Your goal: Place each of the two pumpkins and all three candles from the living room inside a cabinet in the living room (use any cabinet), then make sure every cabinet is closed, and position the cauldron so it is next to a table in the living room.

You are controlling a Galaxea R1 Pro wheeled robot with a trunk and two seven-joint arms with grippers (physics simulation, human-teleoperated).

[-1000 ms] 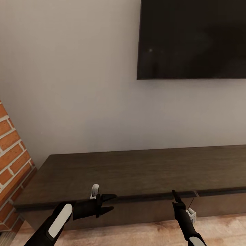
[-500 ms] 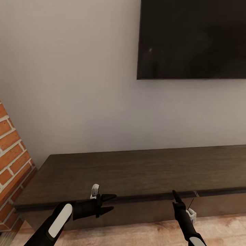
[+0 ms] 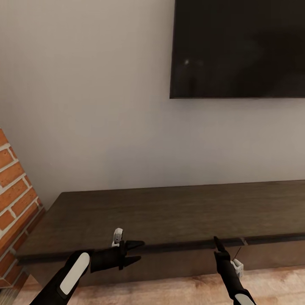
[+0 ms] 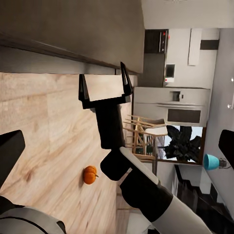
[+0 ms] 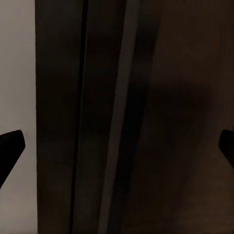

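Cabinet [image 3: 178,212]: long, low, dark brown, it stands against the pale wall under the black screen [image 3: 239,48]. The fronts look shut; a thin seam shows near the front edge.
Pumpkin [image 4: 89,174]: one small orange pumpkin lies on the wood floor [image 4: 44,126], well apart from the cabinet, seen in the left wrist view beyond the right arm.
Handling, cabinet: I judge the fronts stiff and heavy to slide, with no handle. The place to take hold is probably the top lip or the seam of a front.
Handling, pumpkin: it looks hard, ribbed and round, so it may roll. I would take it across the ribbed sides, not by the short stem.
Left gripper [image 3: 134,250]: jaws spread, empty, it hangs just in front of the cabinet edge and points sideways toward the right arm.
Right gripper [image 4: 106,87]: jaws spread, empty, the tips are close to the cabinet front edge, near the seam.
Change from the earlier frames: almost nothing. Both arms stay in the same place; only the brick wall [image 3: 17,190] at the left and the cabinet shift very slightly, which I take as a small move of the camera.
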